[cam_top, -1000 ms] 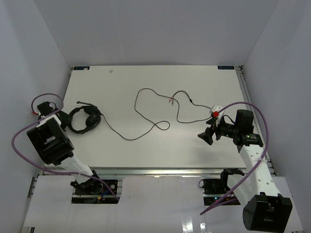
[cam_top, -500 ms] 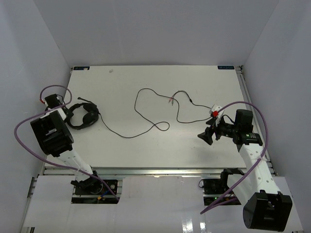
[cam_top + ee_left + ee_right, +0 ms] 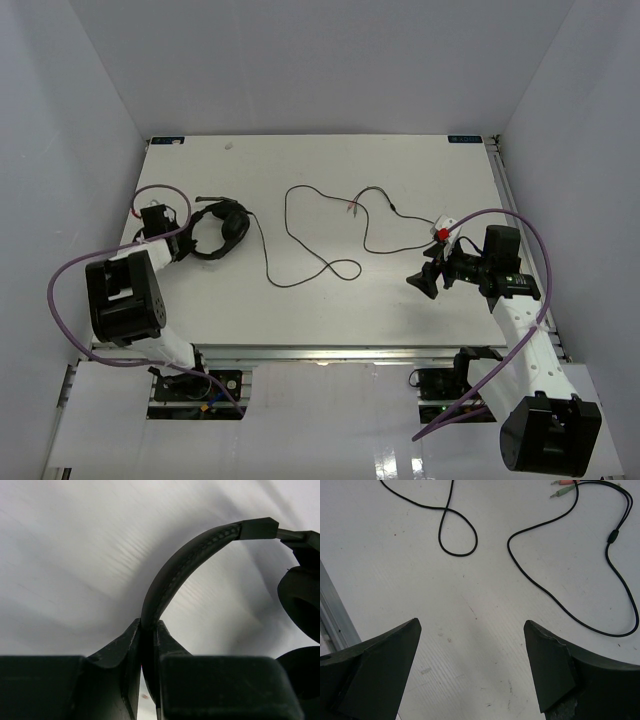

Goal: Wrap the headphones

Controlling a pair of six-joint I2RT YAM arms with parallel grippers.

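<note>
The black headphones (image 3: pixel 222 229) lie at the table's left, earcups toward the middle. My left gripper (image 3: pixel 184 243) is shut on their thin arched headband (image 3: pixel 186 559), which rises from between the fingers (image 3: pixel 148 625); an earcup (image 3: pixel 301 604) shows at the right edge. The thin black cord (image 3: pixel 300 268) trails right in loops to the small plugs (image 3: pixel 352 207). My right gripper (image 3: pixel 421 282) hovers open over the bare table right of centre, with nothing between its fingers (image 3: pixel 472 630). Ahead of it lie a cord loop (image 3: pixel 458 536) and the pink and green plugs (image 3: pixel 563 487).
Purple arm cables (image 3: pixel 70 280) arch beside each arm. A white block with a red part (image 3: pixel 443 228) sits on the right arm near the cord's far bend. White walls close in the table; a metal rail (image 3: pixel 332 615) runs along its near edge.
</note>
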